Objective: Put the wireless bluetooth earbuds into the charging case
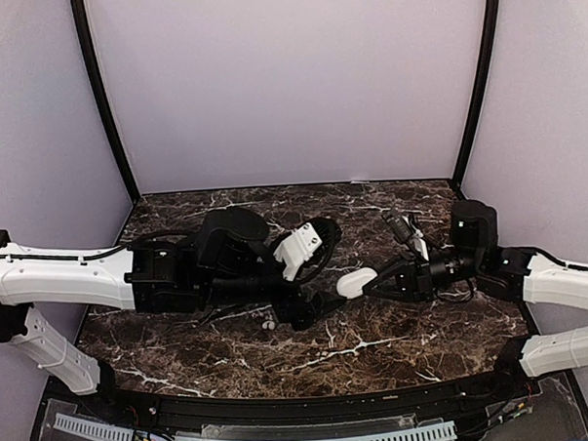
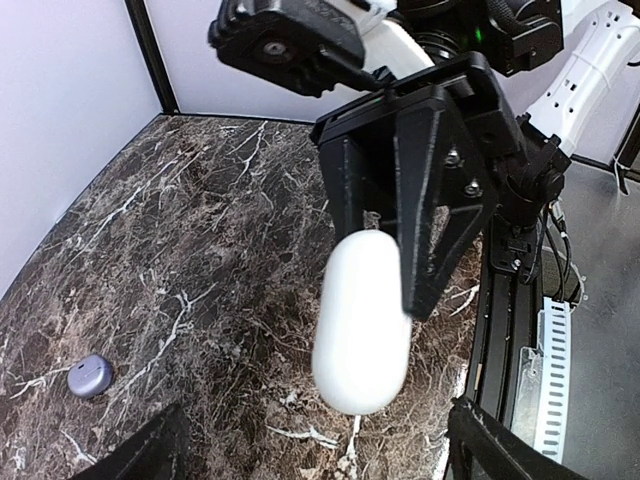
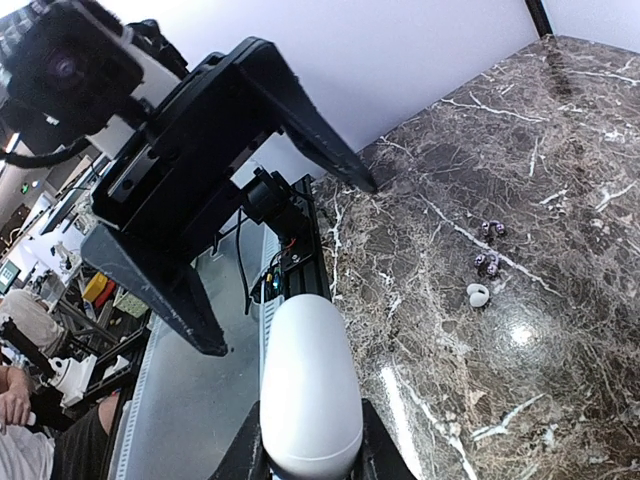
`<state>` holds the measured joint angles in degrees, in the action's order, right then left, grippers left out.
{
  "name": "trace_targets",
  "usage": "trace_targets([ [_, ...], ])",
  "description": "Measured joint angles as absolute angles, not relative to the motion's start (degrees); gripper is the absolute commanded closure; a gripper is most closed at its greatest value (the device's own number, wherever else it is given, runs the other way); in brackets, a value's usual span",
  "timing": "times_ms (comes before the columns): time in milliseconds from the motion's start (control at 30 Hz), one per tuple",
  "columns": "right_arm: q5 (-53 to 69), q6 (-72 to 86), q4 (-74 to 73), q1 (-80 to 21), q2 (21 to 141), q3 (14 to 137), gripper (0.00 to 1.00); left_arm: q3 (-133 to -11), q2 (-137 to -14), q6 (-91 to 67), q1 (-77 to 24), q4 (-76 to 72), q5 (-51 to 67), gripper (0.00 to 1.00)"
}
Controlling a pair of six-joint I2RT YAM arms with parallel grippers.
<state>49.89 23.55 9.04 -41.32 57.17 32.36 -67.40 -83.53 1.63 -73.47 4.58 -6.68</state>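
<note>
My right gripper [image 3: 310, 445] is shut on a plain white oval charging case [image 3: 310, 385], held above the marble table [image 1: 397, 348] near its middle. The same case [image 2: 362, 325] fills the left wrist view, with the right gripper [image 2: 385, 270] on its far end. My left gripper [image 2: 320, 440] is open wide, one finger on each side of the case's free end, touching nothing. The lavender charging case [image 2: 90, 376] lies shut on the table, far off to the left in that view. A tiny white earbud [image 3: 478, 294] lies on the marble. The top view shows small white bits [image 1: 269, 324] under the left arm.
Two tiny purplish pieces [image 3: 486, 263] lie just beyond the white earbud; I cannot tell what they are. The left arm [image 1: 179, 274] stretches low across the table's left half. A black rail [image 1: 283, 407] runs along the near edge. Pale walls [image 1: 288, 84] close the back and sides.
</note>
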Motion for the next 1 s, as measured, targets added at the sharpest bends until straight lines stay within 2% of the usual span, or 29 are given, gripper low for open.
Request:
trace_targets([
  [500,49.80,19.49,5.98,-43.72,54.78,32.47,1.00,-67.81,-84.99,-2.26,-70.98,4.40,-3.53,0.16],
  [1000,49.54,19.09,6.02,-45.34,54.76,32.49,1.00,-67.99,-84.90,-3.92,-68.42,4.43,-5.13,0.16],
])
